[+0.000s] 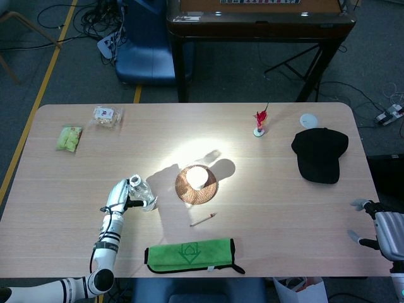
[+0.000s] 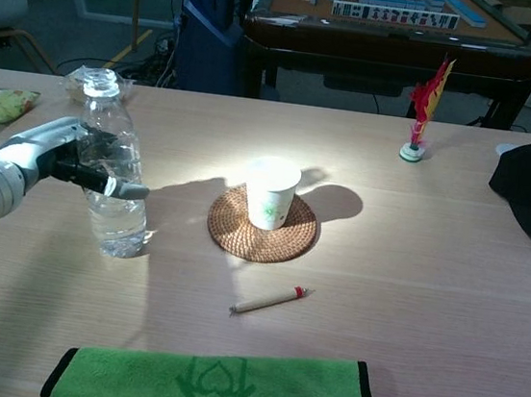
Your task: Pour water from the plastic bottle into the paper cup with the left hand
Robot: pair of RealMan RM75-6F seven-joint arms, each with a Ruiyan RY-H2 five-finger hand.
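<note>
Left hand (image 2: 52, 158) is grasping the plastic bottle (image 2: 113, 180), with fingers (image 2: 117, 187) wrapping around its middle; the bottle is standing upright on the table (image 2: 427, 305), uncapped at its neck as far as the chest view allows. From the paper cup (image 2: 270, 191), the bottle is lying at roughly nine o'clock, near but apart. The cup is sitting upright at the centre of a round woven coaster (image 2: 261, 232), inside a bright patch of light.

Chest view is showing the bottle's clear ribbed wall and the thin pencil-like stick (image 2: 270, 300) lying at about six o'clock from the coaster, with a folded green cloth (image 2: 213, 386) beyond it at the near table edge. A red feathered shuttlecock (image 2: 422, 106) is standing at about one o'clock from the cup.

Head view alone is revealing the right hand (image 1: 379, 228), which is hovering near the table's four o'clock corner with its fingers spread and nothing in them. That view is also showing the whole black cap (image 1: 320, 153) at three o'clock, a small white disc (image 1: 308, 120) just above it, and two snack packets, one green (image 1: 69, 137) and one clear (image 1: 105, 116), toward ten o'clock.
</note>
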